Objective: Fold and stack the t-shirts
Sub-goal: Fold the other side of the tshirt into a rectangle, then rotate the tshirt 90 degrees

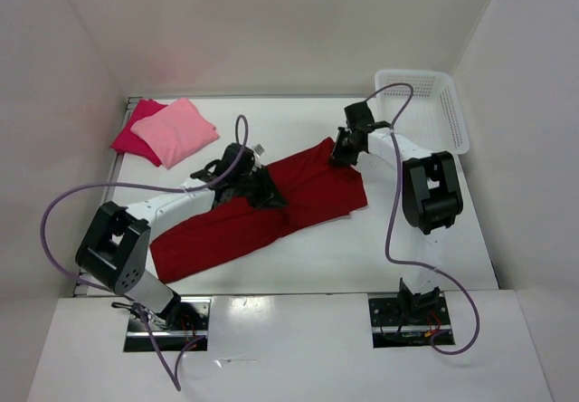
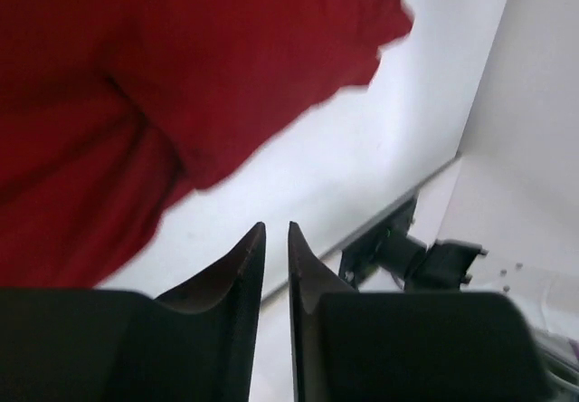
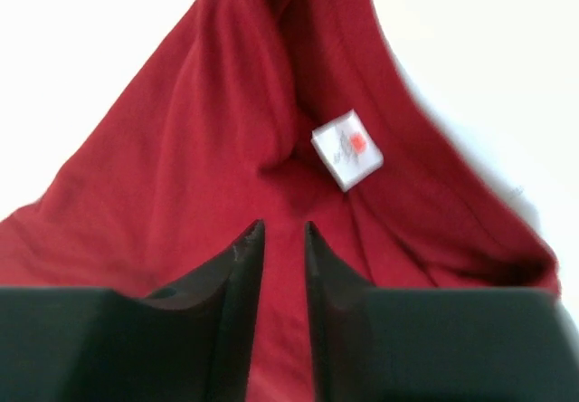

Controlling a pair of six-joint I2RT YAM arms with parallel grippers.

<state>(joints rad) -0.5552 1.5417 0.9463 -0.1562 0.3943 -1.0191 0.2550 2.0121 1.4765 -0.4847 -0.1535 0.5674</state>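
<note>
From above, the dark red t-shirt (image 1: 204, 239) lies spread in a long, rumpled diagonal band across the middle of the smooth white table (image 1: 407, 239), its soft cloth creased where the left gripper (image 1: 267, 194) sits over its centre and the right gripper (image 1: 342, 153) over its far end. At the far left corner the light pink t-shirt (image 1: 176, 130) rests as a plump folded square on top of the folded crimson-pink t-shirt (image 1: 131, 135). A white plastic mesh basket (image 1: 457, 112) stands at the far right, and plain pale walls close in the table. In the left wrist view the two dark, tapered fingers stand a thin slit apart with nothing between them, held above the matte red cloth and tilted towards the bare table past its edge. In the right wrist view the fingers are slightly parted above deep folds of the same red fabric, not visibly pinching it, near a small white sewn-in label (image 3: 347, 148) with an orange mark.
</note>
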